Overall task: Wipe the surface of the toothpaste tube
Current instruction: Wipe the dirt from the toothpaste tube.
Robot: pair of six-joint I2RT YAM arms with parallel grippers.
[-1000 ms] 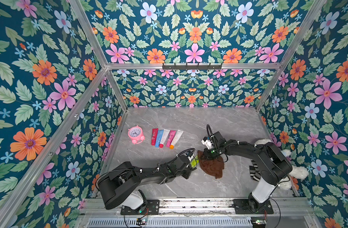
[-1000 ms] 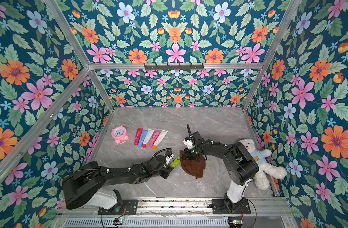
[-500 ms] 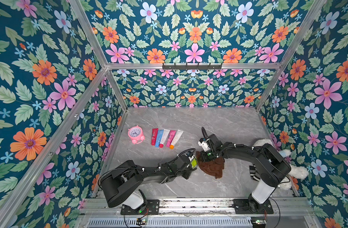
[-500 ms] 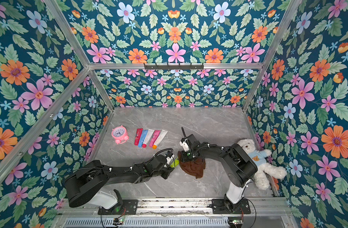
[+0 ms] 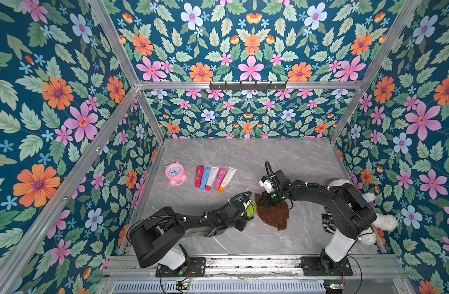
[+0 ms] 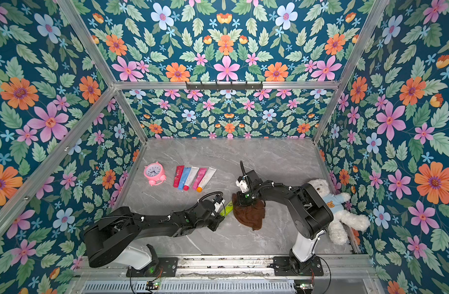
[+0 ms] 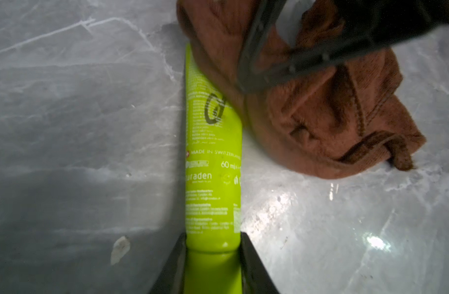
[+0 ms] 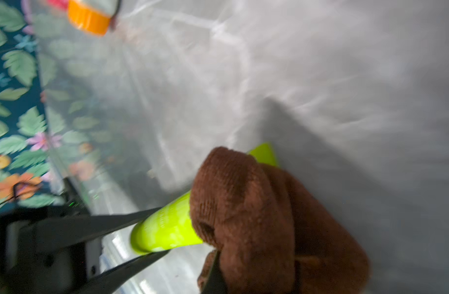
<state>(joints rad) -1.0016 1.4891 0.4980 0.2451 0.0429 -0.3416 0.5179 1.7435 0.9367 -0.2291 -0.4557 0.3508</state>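
Note:
A lime-green toothpaste tube [image 7: 213, 165] lies low over the grey marble table, and my left gripper [image 7: 213, 241] is shut on its cap end. It shows as a short green strip in both top views [image 5: 251, 208] [image 6: 228, 207]. My right gripper [image 8: 255, 275] is shut on a brown cloth [image 8: 256, 216]. The cloth [image 7: 320, 122] is draped over the tube's far end and hides part of that end; its loose part [image 5: 274, 216] rests on the table. The two grippers [image 5: 246, 212] [image 5: 265, 202] face each other closely at mid-table.
Several coloured tubes [image 5: 214, 178] lie in a row behind the left arm, beside a pink alarm clock [image 5: 175, 173]. A white teddy bear [image 6: 338, 208] and a striped cloth [image 5: 327, 221] sit by the right wall. Floral walls enclose the table.
My right gripper has shifted the brown cloth a little leftward and nearer along the tube, then back. The left arm and tube have stayed almost still.

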